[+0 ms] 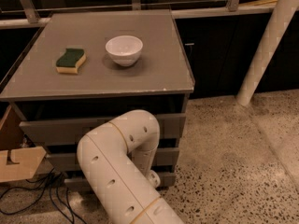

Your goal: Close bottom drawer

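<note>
My gripper is hidden behind my arm [117, 167], low at the bottom drawer [167, 178]; its grip I cannot tell. A bowl [124, 50] sits on top.

The bulky white jointed robot arm [117, 171], cut off at 6 o'clock, hides the gripper and the middle of the slim grey bottom drawer [168, 179].

Speckled terrazzo floor [233, 162] spreads right of the gripper, which is hidden low at the front of a grey cabinet [154, 73], with a white post [266, 45] far right, dark wall panels [219, 55] and a window rail [205, 12] beyond, and black cables [56, 195] left.
</note>
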{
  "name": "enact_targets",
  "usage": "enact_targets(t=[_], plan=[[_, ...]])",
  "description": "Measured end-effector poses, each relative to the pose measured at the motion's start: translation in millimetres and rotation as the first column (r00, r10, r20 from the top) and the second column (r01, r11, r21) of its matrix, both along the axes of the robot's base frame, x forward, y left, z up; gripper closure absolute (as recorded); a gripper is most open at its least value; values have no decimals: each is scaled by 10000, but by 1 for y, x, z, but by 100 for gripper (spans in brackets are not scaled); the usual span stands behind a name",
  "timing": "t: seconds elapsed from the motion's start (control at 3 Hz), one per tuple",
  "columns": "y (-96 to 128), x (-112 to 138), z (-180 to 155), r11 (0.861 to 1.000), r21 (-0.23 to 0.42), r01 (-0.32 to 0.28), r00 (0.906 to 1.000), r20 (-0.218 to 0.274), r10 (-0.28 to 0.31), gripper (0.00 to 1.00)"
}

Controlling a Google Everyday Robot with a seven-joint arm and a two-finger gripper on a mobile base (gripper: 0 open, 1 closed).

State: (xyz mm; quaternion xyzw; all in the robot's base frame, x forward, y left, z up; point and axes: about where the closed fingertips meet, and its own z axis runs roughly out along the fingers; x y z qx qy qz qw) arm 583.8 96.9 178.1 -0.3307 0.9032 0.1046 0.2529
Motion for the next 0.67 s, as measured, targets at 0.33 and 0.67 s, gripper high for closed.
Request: enact_targets(t=[0.33,0.67], plan=[[0,0,0,10000,0,0,10000,0,0,0],[0,0,0,10000,1,0,10000,0,0,0]])
